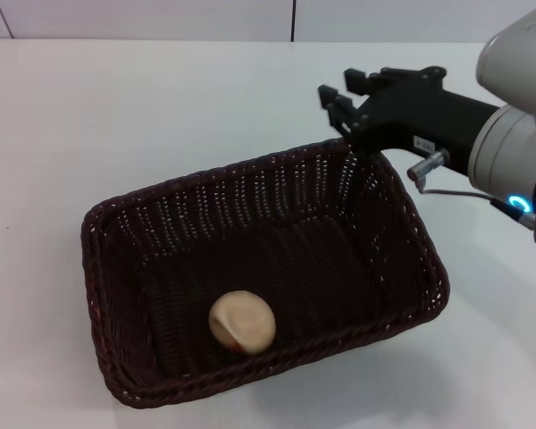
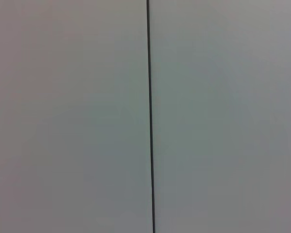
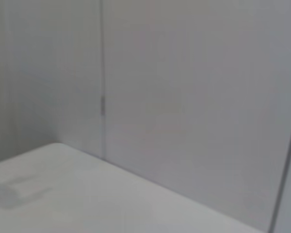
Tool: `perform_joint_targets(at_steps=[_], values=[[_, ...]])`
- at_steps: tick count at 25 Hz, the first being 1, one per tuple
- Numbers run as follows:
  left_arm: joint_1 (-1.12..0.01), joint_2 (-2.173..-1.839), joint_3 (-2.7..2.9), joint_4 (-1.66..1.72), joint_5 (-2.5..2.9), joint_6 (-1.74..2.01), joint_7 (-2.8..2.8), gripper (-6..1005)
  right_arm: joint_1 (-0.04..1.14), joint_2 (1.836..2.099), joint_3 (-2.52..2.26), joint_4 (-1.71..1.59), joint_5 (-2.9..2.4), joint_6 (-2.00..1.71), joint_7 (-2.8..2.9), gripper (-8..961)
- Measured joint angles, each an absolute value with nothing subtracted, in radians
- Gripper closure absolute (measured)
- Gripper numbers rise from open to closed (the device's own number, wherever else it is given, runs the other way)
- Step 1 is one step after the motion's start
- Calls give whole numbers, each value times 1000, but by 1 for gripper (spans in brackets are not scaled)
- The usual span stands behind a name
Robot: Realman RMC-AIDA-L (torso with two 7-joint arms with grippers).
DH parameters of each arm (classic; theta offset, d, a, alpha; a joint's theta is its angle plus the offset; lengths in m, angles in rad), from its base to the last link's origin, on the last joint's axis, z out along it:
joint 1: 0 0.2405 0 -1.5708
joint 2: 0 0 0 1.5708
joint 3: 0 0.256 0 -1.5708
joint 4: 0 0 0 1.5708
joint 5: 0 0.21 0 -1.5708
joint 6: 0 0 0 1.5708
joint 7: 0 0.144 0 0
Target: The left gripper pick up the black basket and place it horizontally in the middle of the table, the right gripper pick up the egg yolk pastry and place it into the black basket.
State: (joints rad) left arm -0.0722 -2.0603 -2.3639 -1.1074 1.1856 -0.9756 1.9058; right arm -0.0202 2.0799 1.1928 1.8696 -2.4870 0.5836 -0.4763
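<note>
The white table (image 1: 116,116) carries the black basket (image 1: 116,268), set slightly askew near its middle

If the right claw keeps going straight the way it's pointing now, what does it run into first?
Probably nothing nearby. In the head view the right claw points away over the black basket's far corner, towards bare table. The right wrist view shows only tabletop and wall ahead. Depth is unclear.

No text, brand or number can be read in any view. The only marking is a small white label (image 1: 422,142) on the black body of the right gripper (image 1: 350,95), seen from the head camera; its print is too small to make out. Both wrist views show only plain unmarked grey surfaces.
</note>
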Motion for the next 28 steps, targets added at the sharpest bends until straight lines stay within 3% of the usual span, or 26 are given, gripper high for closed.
perform_joint_targets(at_steps=[20,28], values=[[-68,-2070,-2297,-1115,1182,-975,1919,226,116,2079,1149,1473,-2861,-145,-484,620],[-82,-2074,-2254,-1115,1143,-968,1933,226,203,2080,1176,1176,-2899,-635,-486,620]])
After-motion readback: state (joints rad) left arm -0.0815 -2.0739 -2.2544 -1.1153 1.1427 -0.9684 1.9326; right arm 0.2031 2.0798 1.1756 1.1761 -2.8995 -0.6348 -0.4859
